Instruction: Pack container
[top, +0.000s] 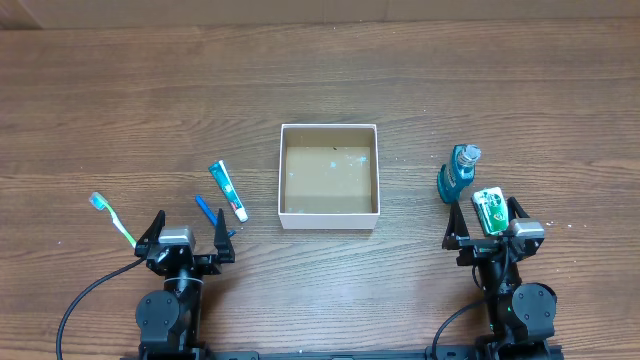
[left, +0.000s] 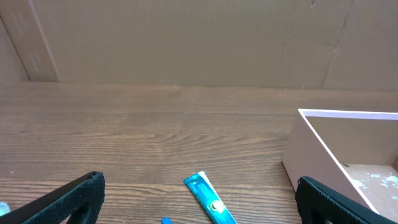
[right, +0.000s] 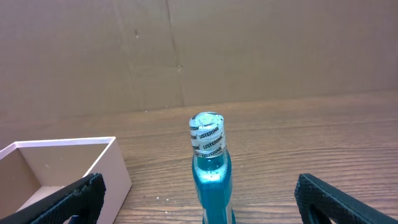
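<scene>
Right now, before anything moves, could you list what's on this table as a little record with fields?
container: centre, empty
toothpaste tube: left of container, lying flat
small blue item: beside the tube
toothbrush: far left
mouthwash bottle: right of container, upright
green packet: just in front of the bottle, at the right gripper
left gripper: open, holding nothing
right gripper: open

left end effector (top: 190, 225): jaws wide | right end effector (top: 484, 215): jaws wide
</scene>
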